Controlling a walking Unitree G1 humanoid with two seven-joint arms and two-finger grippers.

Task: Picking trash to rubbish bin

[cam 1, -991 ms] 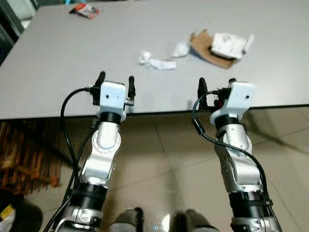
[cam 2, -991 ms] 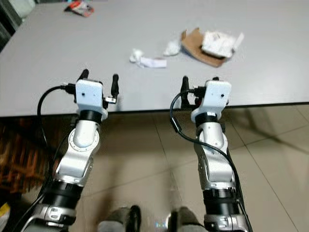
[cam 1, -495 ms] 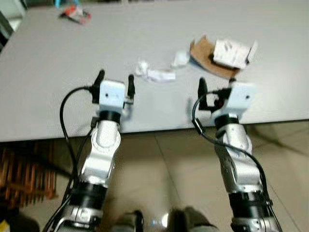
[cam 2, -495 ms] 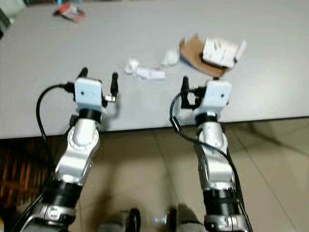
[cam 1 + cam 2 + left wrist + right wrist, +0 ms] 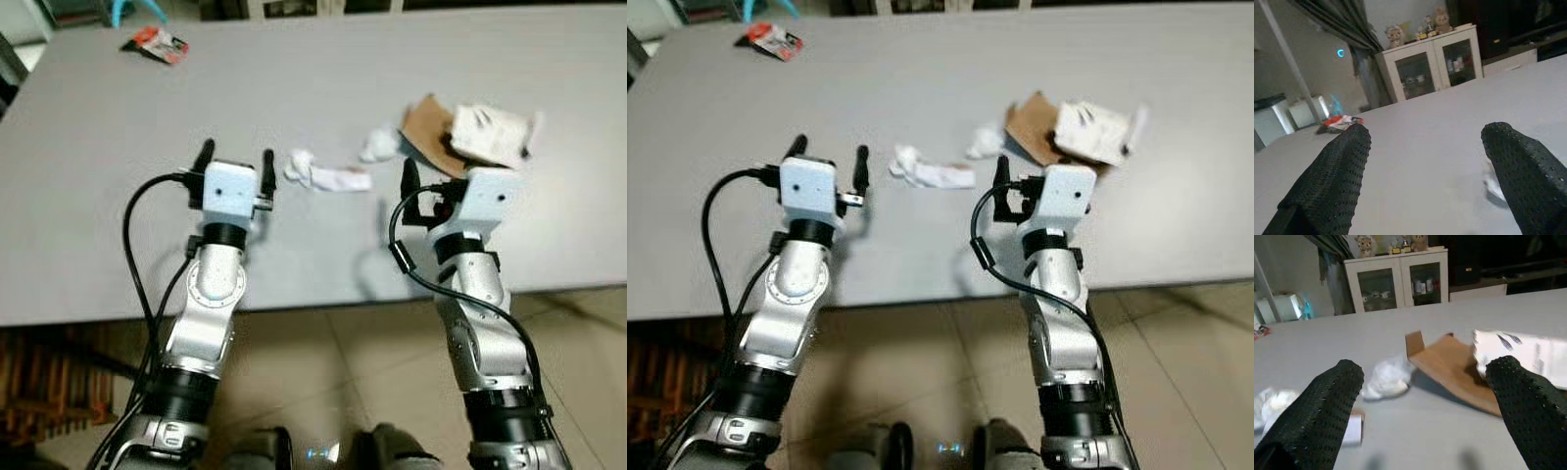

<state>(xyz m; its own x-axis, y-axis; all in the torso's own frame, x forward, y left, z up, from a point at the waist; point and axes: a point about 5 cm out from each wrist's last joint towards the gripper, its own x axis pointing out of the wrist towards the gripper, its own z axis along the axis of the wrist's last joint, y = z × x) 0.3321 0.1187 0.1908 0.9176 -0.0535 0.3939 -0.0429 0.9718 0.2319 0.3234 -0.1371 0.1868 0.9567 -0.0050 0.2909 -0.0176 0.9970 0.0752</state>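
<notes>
- Black jaws of left gripper (image 5: 234, 162) spread wide, holding nothing, poised above the grey table (image 5: 118, 196) near its front edge.
- Black jaws of right gripper (image 5: 1024, 176) likewise parted and empty, raised over the table just short of the trash.
- Between the two grippers, slightly ahead: crumpled white tissue (image 5: 299, 164) joined to a flat white strip (image 5: 345, 180), both lying on the table.
- Just ahead of the right gripper: small white wad (image 5: 1385, 380), resting beside the cardboard.
- Brown cardboard (image 5: 1449, 367), one flap bent upward, lying flat past the wad; touching or nearly touching it, hard to tell.
- White printed wrapper (image 5: 492, 135) lying on top of the cardboard's far right part, overhanging its edge.
- Far off at the table's back left corner, well apart from the rest: red packet (image 5: 158, 43), seen in the left wrist view beyond the left finger.
- Beyond the table in the wrist views: white cabinet (image 5: 1400, 280) with glass doors, small figurines on top, dark curtain to one side.
- Silver arms rising from below, black cables looping along each forearm.
- Beige tiled floor (image 5: 382, 372) under the table edge.
- Wooden slatted thing in the lower left corner below the table, too dim to identify.
</notes>
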